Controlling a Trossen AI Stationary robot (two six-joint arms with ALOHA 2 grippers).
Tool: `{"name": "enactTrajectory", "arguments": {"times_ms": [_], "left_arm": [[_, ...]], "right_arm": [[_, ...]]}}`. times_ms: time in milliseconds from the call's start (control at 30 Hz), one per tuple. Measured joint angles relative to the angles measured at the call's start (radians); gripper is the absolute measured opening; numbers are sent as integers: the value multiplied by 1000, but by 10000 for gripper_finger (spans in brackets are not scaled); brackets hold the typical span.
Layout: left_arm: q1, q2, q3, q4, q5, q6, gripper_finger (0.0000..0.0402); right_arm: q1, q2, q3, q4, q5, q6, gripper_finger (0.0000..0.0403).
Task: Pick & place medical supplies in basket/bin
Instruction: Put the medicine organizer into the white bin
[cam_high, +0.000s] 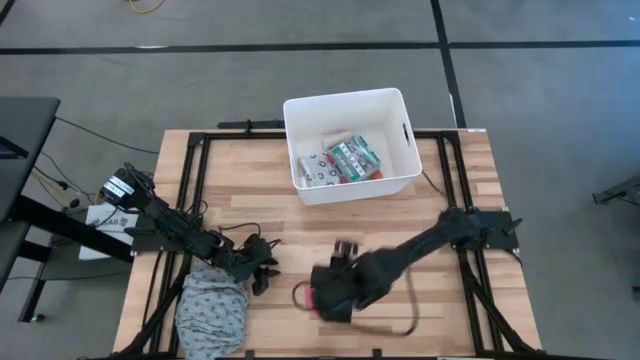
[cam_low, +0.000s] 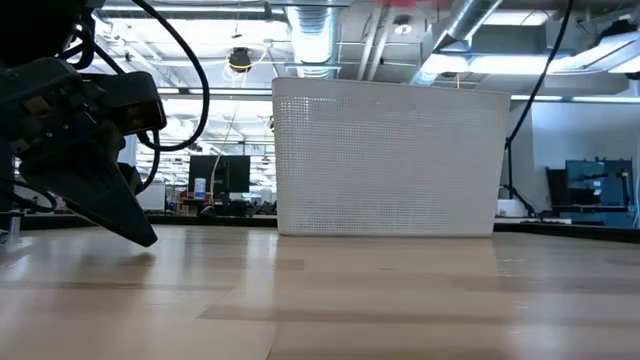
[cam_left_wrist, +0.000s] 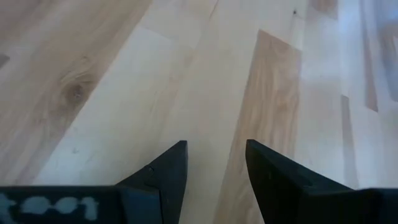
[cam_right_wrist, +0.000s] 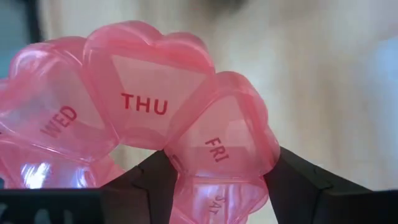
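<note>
The pink round disc (cam_right_wrist: 143, 118) is a ring of heart-shaped clear pink compartments marked WED, THU, FRI. My right gripper (cam_right_wrist: 217, 186) is shut on it, near the table's front middle (cam_high: 325, 295). The white basket (cam_high: 345, 97) stands at the far middle and also shows in the low view (cam_low: 390, 160). A green-and-red box (cam_high: 352, 158) and a white packet (cam_high: 315, 170) lie inside it. My left gripper (cam_left_wrist: 214, 168) is open over bare wood at the front left (cam_high: 262, 270), touching nothing. My right gripper pinches the disc between its two fingers (cam_right_wrist: 146, 183) at the compartments by the FRI heart (cam_right_wrist: 217, 146), one finger on each side of that section. The fingers come from above, pointing steeply down. The disc is lifted clear of the table, its lettered face toward the wrist camera.
A grey patterned cloth bundle (cam_high: 212, 308) lies at the front left corner beside my left arm. Black frame rails (cam_high: 195, 190) run along both sides of the wooden table. Bare wood lies between the basket and the grippers.
</note>
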Motion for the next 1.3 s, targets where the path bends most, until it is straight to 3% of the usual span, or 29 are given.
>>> {"name": "enactTrajectory", "arguments": {"times_ms": [233,300,367,600,800,1100,1300], "left_arm": [[0,0,0,2,-3,-1,151],[0,0,0,3,-13,-3,151],[-1,0,0,3,-34,-6,151],[-1,0,0,4,-79,-13,151],[-9,0,0,0,-85,-28,151],[-22,0,0,-8,-111,-8,151],[-22,0,0,-8,-138,0,151]], "right_arm": [[-69,-226,-2,-41,557,-154,196],[-122,-287,-1,-41,660,-187,199],[-189,-337,-1,-42,696,-199,198],[-528,-433,-1,-44,587,-175,198],[-782,-344,-7,-42,361,-156,195],[-923,-66,-8,-12,145,-208,216],[-974,40,-9,85,11,-242,216]]}}
